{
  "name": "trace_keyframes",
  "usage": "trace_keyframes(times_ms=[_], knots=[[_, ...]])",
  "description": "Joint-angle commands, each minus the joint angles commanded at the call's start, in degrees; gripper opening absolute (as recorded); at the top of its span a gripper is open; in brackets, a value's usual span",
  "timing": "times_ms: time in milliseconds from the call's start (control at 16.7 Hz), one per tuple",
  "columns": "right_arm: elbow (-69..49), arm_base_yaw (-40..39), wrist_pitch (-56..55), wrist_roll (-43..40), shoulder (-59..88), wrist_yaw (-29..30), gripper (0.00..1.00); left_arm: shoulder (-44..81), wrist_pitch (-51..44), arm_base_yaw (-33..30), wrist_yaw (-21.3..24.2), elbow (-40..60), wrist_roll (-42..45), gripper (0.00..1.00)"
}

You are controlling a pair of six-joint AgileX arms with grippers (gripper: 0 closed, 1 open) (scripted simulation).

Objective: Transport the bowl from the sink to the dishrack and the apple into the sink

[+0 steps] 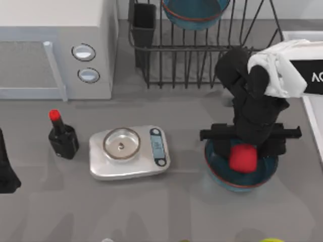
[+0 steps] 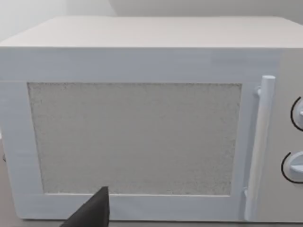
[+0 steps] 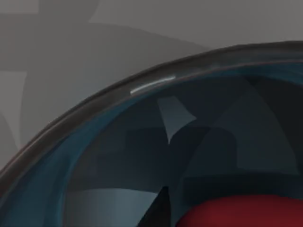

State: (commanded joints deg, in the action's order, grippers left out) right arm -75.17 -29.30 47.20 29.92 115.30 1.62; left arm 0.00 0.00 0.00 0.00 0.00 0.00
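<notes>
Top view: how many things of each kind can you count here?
Bowls: 2 (one in the dishrack at, one on the table)
Apple: 1
Scale: 1
Bottle: 1
Microwave: 1
Dishrack: 1
Total: 7

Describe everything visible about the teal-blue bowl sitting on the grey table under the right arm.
The round teal-blue bowl with a thin red-brown rim looks smooth and glossy. It stands upright on the grey table, right of the silver scale and in front of the black wire dishrack. A small bright-red apple sits inside it. The right gripper hangs directly over it, hiding much of its interior.
</notes>
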Motion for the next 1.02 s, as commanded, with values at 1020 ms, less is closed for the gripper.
trace_keyframes(times_ms=[1020], knots=[[-13.8,1.67,19.08,-1.2,-6.04,-0.22,0.0,0.0,0.0,0.0,0.0,0.0,0.0,1.0]])
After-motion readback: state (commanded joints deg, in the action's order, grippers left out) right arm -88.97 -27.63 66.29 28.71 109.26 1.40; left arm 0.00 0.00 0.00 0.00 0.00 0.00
